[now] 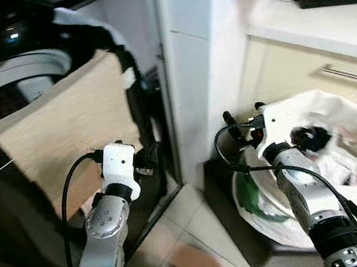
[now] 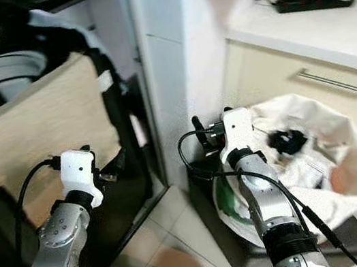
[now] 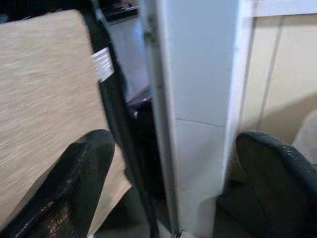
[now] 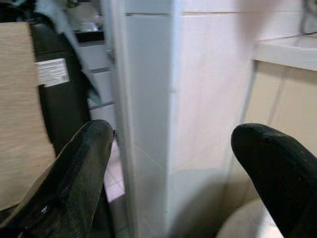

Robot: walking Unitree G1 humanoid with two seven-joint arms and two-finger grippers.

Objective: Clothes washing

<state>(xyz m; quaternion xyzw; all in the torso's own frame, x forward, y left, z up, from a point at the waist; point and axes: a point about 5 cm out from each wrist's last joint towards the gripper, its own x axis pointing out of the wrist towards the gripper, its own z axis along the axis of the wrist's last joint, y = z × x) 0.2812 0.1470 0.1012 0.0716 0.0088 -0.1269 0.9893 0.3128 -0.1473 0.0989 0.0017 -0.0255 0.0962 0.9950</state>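
Two grippers hover empty, fingers spread wide: the left gripper [image 3: 168, 183] near the beige woven cloth [image 1: 67, 129] draped over the dark washing machine's [image 1: 11, 204] open front, the right gripper [image 4: 173, 178] facing a white tiled wall corner [image 1: 185, 70]. Beside that corner, a white plastic laundry bag [image 2: 320, 150] sits on a dark, low stand below the counter edge.
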